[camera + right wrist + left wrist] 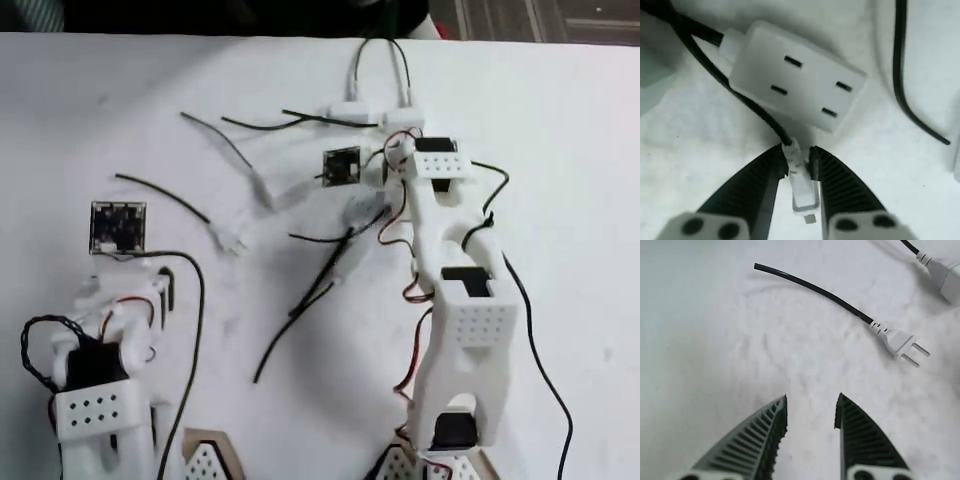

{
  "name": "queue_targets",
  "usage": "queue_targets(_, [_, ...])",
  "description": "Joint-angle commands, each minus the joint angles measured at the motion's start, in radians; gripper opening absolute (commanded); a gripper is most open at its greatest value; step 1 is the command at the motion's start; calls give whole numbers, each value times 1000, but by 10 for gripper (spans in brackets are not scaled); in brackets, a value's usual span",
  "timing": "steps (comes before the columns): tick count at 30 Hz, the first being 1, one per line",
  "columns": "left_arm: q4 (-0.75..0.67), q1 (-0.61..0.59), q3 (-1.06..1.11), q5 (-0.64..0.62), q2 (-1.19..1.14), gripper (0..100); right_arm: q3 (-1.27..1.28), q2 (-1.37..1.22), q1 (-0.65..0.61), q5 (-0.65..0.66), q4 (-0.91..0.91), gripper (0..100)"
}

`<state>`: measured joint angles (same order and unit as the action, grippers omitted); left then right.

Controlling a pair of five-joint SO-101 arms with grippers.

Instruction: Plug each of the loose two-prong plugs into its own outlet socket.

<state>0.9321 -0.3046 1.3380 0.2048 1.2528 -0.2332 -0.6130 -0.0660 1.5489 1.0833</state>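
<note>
**op:** ok, what have i got on screen, biggest stuff first?

**reply:** the white table (560, 150) takes up most of your high view, with cords strewn across the middle of it. your right arm (465, 320) is stretched out toward the far side. your left arm (95, 400) sits tucked at the near left corner.

**op:** and the sockets?

**reply:** a white outlet block (797, 85) lies flat on the table just past your right gripper (797, 154), with four slots facing up.

**op:** is the right one holding anything?

**reply:** yep, its fingers are pinched on a white plug (802, 187). the cord end of the plug points toward the block and sits just short of its edge. a bit of metal shows at the wrist end. the plug's black cord runs off along the side of the block.

**op:** left side?

**reply:** your left gripper (810, 407) has its fingers spread with nothing between them, over bare table. a loose plug (900, 342) lies flat out ahead, well apart from the tips. its two prongs point away from its black cord (815, 287), which curves off across the table.
</note>
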Motion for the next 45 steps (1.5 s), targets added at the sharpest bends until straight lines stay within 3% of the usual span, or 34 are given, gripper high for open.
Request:
queue_targets(1, [-18,10,-6,12,13,173,-34,45,24,2,4,16])
queue_targets(10, [-18,10,-5,12,13,173,-29,214,36,-311,300,18])
queue_targets(22, [-15,10,-5,12,13,173,0,94,-19,-531,386,22])
queue_targets(29, [-15,10,-5,12,13,173,-2,79,-36,-543,432,103])
queue_targets(41, [-15,8,-5,12,13,173,-2,85,-25,-535,473,101])
queue_targets(45, [-15,7,-5,12,13,173,-2,84,4,-446,472,100])
